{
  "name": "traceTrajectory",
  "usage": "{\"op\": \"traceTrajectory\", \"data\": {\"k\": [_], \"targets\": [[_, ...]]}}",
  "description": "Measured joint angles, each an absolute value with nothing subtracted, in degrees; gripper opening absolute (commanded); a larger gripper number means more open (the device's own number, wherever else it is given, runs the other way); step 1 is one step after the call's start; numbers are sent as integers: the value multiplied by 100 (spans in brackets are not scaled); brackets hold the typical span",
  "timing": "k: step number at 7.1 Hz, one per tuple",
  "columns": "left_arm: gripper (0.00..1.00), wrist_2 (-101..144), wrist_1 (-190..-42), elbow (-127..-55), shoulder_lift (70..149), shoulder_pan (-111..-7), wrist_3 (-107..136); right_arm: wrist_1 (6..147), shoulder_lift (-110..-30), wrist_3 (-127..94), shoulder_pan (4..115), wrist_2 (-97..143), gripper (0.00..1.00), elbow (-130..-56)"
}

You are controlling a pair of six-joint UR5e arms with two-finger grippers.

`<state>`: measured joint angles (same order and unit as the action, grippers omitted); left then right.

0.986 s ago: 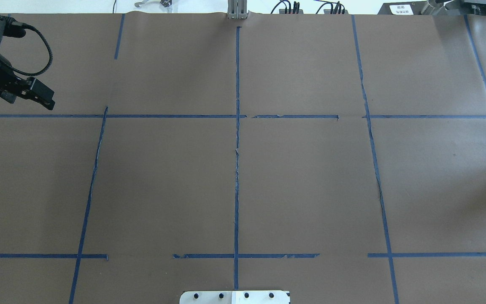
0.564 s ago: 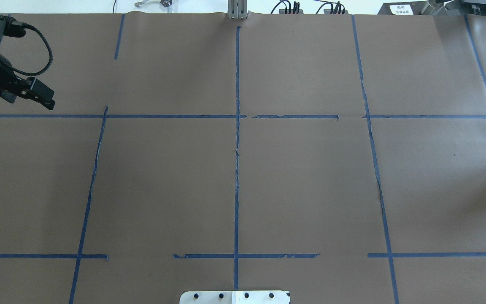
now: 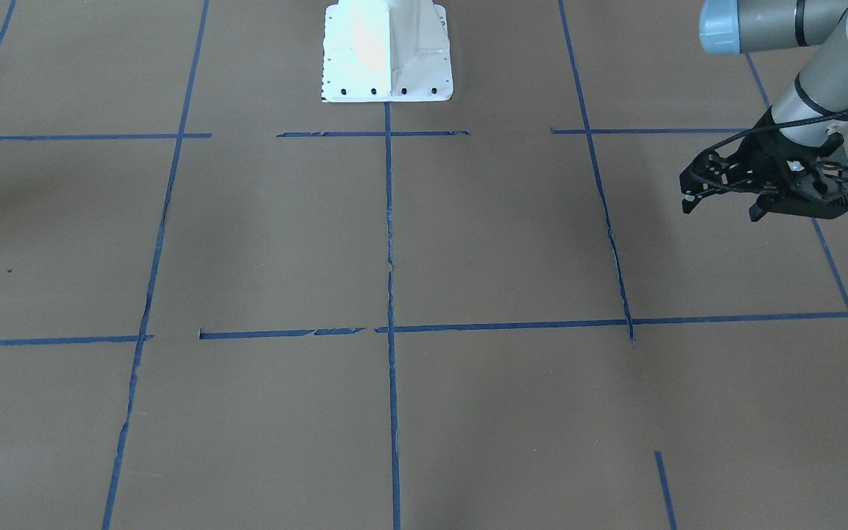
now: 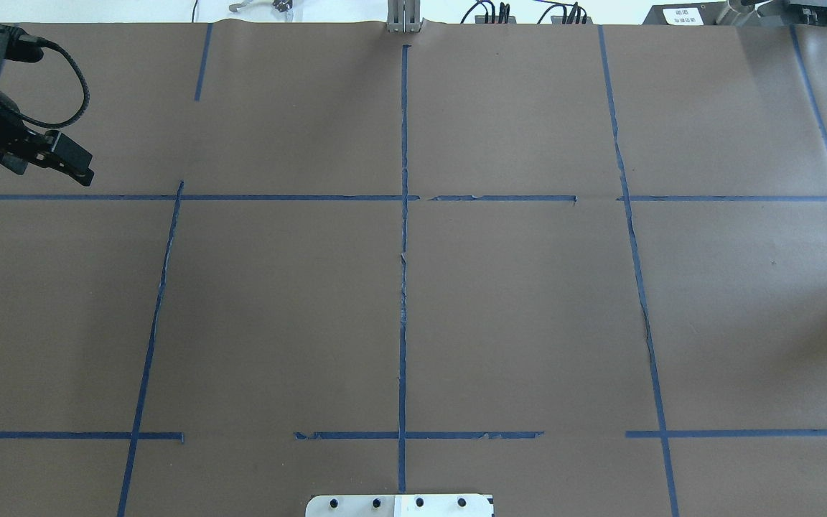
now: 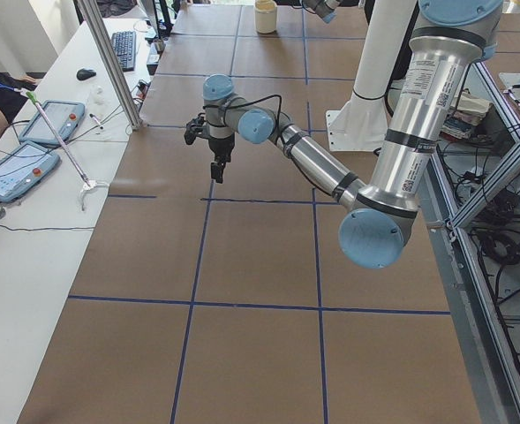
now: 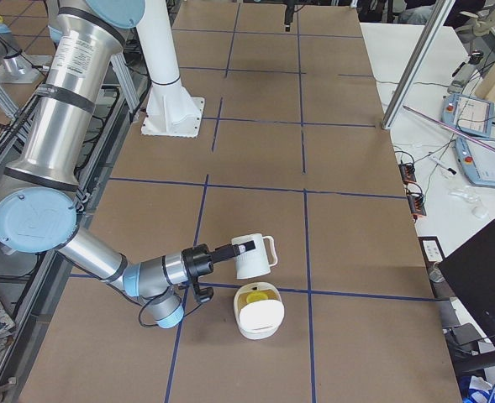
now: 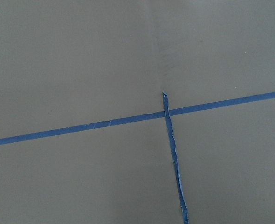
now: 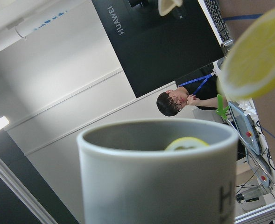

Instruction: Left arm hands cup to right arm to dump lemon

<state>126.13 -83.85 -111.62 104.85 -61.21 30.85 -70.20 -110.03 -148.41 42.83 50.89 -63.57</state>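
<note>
In the exterior right view the white cup (image 6: pixel 251 256) hangs tilted at the tip of my right gripper (image 6: pixel 230 251), just above a white bowl (image 6: pixel 260 319). That gripper is gripping the cup. Yellow lemon (image 6: pixel 258 295) lies in the bowl. The right wrist view shows the cup's grey rim (image 8: pixel 158 135) close up, with a lemon slice (image 8: pixel 188 143) at it and a blurred slice (image 8: pixel 256 51) at the top right. My left gripper (image 3: pixel 721 211) (image 4: pixel 54 169) hovers open and empty far off, over the table's left part.
The white robot pedestal (image 3: pixel 387 51) stands at the table's robot side. Blue tape lines (image 4: pixel 403 251) grid the brown table cover. Tablets (image 5: pixel 30 150) lie on a side bench, a dark monitor (image 6: pixel 482 285) stands near the bowl's end, and a person (image 8: pixel 174 100) sits beyond the cup.
The left gripper has not moved; nothing in the overhead view differs.
</note>
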Motion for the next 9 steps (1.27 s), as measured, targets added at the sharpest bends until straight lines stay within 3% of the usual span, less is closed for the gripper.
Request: {"op": "traceTrajectory", "data": {"k": [9], "targets": [[100,12612,-8376,-11127,10520,-6117,3087,-7091,-10995,-14965,4273,4921,2,-6229]]}}
